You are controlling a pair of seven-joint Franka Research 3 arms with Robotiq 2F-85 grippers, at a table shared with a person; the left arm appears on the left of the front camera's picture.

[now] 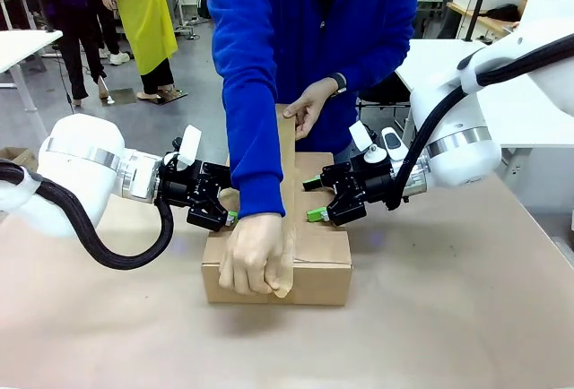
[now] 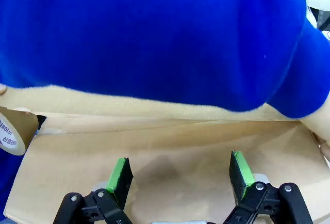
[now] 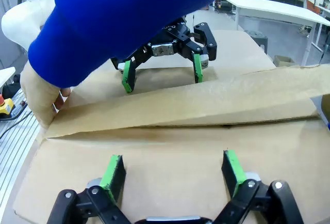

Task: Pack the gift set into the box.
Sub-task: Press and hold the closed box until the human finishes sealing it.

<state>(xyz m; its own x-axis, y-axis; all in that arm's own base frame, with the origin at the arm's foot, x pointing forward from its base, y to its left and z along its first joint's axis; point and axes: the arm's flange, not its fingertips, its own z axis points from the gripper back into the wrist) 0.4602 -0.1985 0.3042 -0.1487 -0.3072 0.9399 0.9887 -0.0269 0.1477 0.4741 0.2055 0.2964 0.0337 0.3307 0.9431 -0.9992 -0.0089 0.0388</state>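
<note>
The large brown corrugated cardboard box (image 1: 309, 259) sits closed on the tan counter (image 1: 448, 317) between my two arms, its top flaps folded down. My left gripper (image 1: 215, 212) rests its green pads on the box's left top flap, jaws spread wide and holding nothing; my left wrist view shows both pads (image 2: 121, 175) against bare cardboard. My right gripper (image 1: 325, 203) presses the right flap the same way, jaws wide and empty. A person in a blue sleeve (image 1: 256, 111) runs a strip of brown paper tape (image 1: 287, 165) along the centre seam, one hand (image 1: 254, 265) pressing it over the near edge, the other hand (image 1: 308, 107) holding it up at the far side.
</note>
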